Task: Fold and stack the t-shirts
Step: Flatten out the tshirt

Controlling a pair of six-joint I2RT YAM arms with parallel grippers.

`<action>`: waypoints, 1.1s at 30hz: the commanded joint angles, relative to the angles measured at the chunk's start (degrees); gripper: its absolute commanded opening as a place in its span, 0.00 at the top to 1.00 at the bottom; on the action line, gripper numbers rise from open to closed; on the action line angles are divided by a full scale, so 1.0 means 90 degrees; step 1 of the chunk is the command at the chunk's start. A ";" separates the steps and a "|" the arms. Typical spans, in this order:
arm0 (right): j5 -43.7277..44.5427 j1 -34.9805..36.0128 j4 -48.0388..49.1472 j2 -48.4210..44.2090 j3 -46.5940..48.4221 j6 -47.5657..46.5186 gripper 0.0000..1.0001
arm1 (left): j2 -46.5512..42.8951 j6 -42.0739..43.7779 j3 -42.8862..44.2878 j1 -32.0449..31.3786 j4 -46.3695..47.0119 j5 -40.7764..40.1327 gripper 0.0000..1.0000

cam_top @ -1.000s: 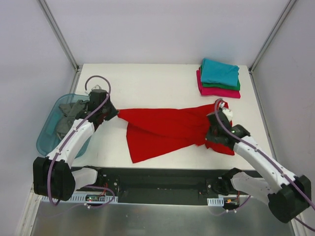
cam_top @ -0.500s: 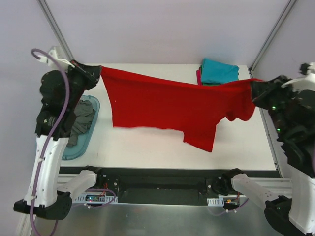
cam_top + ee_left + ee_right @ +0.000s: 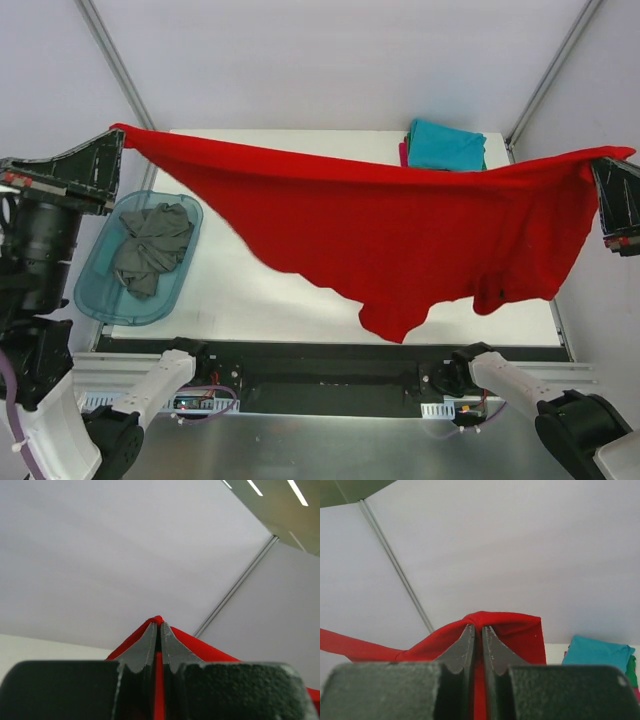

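Five t-shirts show in all: one red, three folded in a stack, and one dark grey. There are two grippers and one tub.

The red t-shirt (image 3: 400, 235) hangs in the air above the white table (image 3: 250, 290), stretched between the two arms. Its long axis runs across the top view from 10 o'clock to 3 o'clock. The upper edge is pulled fairly straight and the loose cloth sags towards 6 o'clock, ending in an uneven point near the table's front edge. The cloth is plain bright red, softly creased, with a small dark mark (image 3: 497, 293) low on its right part.

The left gripper (image 3: 117, 140) is clenched on the shirt's left corner at 10 o'clock. In its wrist view the jaws are pinched together with a red peak poking out between them. The right gripper (image 3: 601, 166) grasps the opposite corner at 3 o'clock, and its wrist view likewise shows red cloth bunched between pressed jaws.

At 1 o'clock on the table sits the folded stack. The teal shirt (image 3: 447, 143) lies on top, a green edge (image 3: 632, 670) shows beneath it, and a magenta one (image 3: 403, 154) lies at the bottom, partly hidden behind the red cloth.

At 9 o'clock the dark grey t-shirt (image 3: 150, 245) lies crumpled inside the translucent blue tub (image 3: 95, 292), which stands at the table's left edge.
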 commanded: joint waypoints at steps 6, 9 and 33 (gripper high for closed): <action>0.0167 -0.0023 0.0579 0.0451 0.0224 -0.0422 1.00 | 0.0546 0.0377 0.0516 -0.0020 -0.0354 -0.0199 1.00; 0.0597 -0.0032 0.0599 0.0851 0.0010 -0.0559 0.99 | 0.0741 0.0318 0.0087 -0.0010 -0.0335 -0.0708 1.00; -0.0076 -0.1087 0.2113 0.6799 -0.2960 -0.0149 0.99 | 0.8065 0.0211 -0.0990 0.0165 0.0672 -0.1239 1.00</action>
